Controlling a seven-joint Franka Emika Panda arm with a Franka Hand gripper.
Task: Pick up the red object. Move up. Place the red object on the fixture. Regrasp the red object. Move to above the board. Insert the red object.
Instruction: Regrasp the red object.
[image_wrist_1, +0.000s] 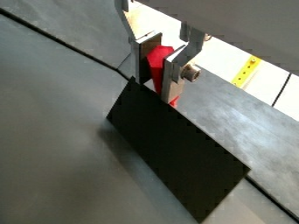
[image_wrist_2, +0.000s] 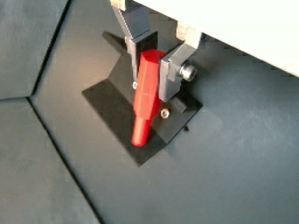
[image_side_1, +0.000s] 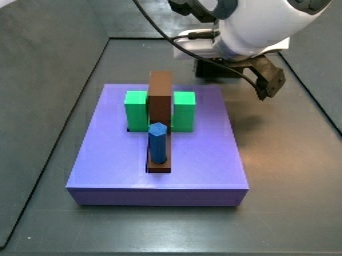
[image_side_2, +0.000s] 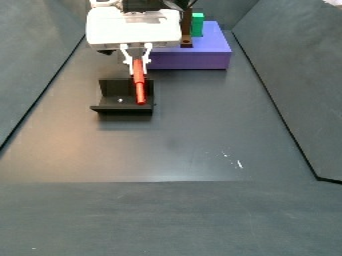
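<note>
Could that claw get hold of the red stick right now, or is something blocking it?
Probably yes. The gripper already straddles the red object's upper end over the fixture, a finger on each side. Only the red object sits between them; whether they are clamped is unclear.

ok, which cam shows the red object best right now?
A wrist view: the red object shows almost full length, leaning on the fixture between the gripper fingers. The other wrist view shows only its upper part; one side view shows it small, the other hides it.
</note>
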